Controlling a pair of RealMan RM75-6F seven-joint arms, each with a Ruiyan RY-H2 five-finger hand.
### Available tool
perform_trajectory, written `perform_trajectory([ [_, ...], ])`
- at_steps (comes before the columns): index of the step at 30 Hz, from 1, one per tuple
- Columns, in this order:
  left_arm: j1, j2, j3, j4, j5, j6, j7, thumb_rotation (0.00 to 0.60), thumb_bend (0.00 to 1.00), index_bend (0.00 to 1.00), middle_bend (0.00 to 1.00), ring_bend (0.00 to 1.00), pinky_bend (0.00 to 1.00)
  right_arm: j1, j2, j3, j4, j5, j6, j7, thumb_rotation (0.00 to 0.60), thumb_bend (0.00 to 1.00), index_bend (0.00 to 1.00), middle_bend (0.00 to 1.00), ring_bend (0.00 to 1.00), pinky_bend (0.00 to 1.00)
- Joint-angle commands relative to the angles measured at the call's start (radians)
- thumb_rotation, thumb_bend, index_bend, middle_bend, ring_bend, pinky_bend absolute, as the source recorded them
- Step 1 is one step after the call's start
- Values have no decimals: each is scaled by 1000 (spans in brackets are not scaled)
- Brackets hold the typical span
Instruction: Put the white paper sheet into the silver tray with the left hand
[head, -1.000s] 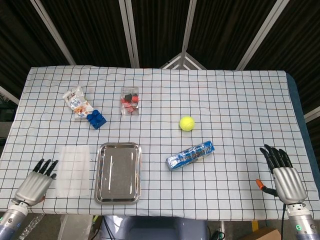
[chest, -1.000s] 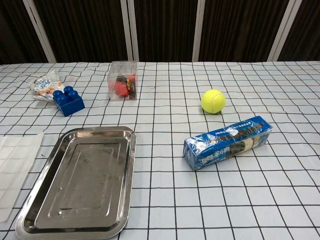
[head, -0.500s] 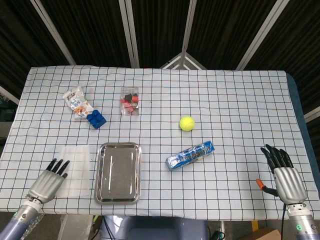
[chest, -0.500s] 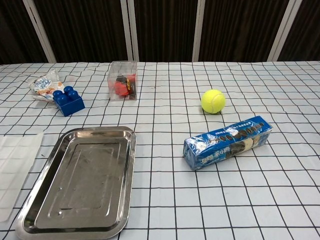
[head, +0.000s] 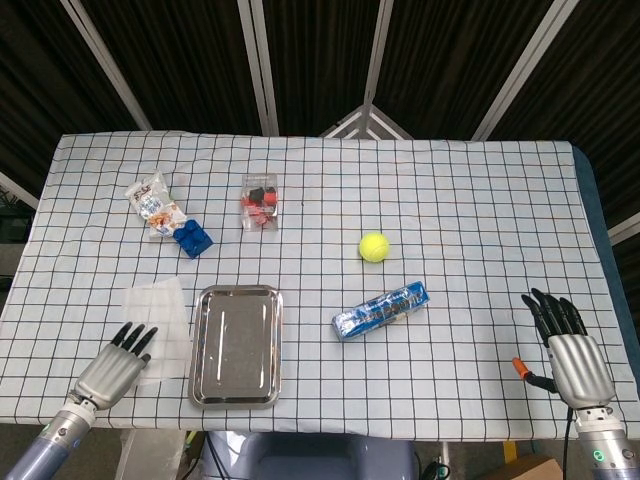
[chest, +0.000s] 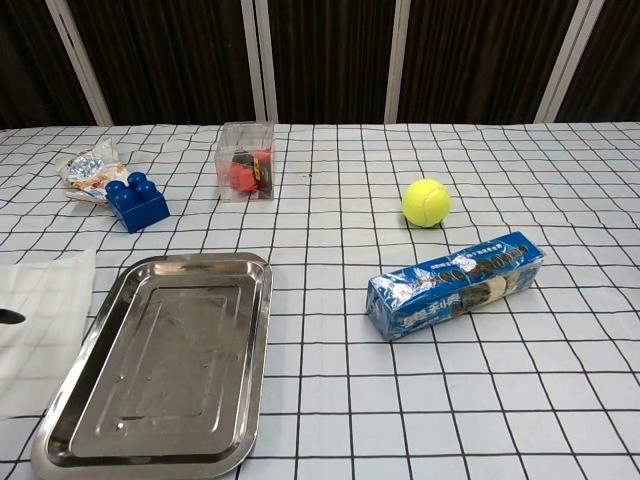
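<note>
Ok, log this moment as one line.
left hand on paper sheet, fingers spread | sheet flat beside tray, not in | tray empty | right hand idle, open

Lower left of the frame: my left hand (head: 117, 369), silver-grey with black fingertips, is showing against the translucent white paper sheet (head: 160, 316). The silver tray (head: 237, 345) is gleaming beside it. The tablecloth (head: 480, 210) is running white with a dark grid. Centre: a yellow-green tennis ball (head: 374, 246); a blue biscuit pack (head: 381, 310).

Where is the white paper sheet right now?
In the head view, the thin white paper sheet lies at the table's near left, just left of the rectangular silver metal tray, with the left robot hand on its near edge.
</note>
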Motion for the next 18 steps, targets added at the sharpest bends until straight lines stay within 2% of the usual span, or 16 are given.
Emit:
perform_trajectory([
  [1, -1, -2, 4, 5, 3, 1, -4, 600, 399, 440, 0, 0, 0, 0, 0, 0, 0, 0, 0, 0, 600, 313, 0, 0, 0, 0],
  [9, -5, -11, 11, 18, 19, 11, -37, 600, 539, 498, 0, 0, 0, 0, -1, 0, 0, -1, 1, -2, 600, 313, 0, 0, 0, 0],
  [18, -5, -5, 10, 19, 36, 42, -69, 600, 570, 548, 0, 0, 0, -1, 1, -2, 0, -4, 1, -1, 600, 313, 0, 0, 0, 0],
])
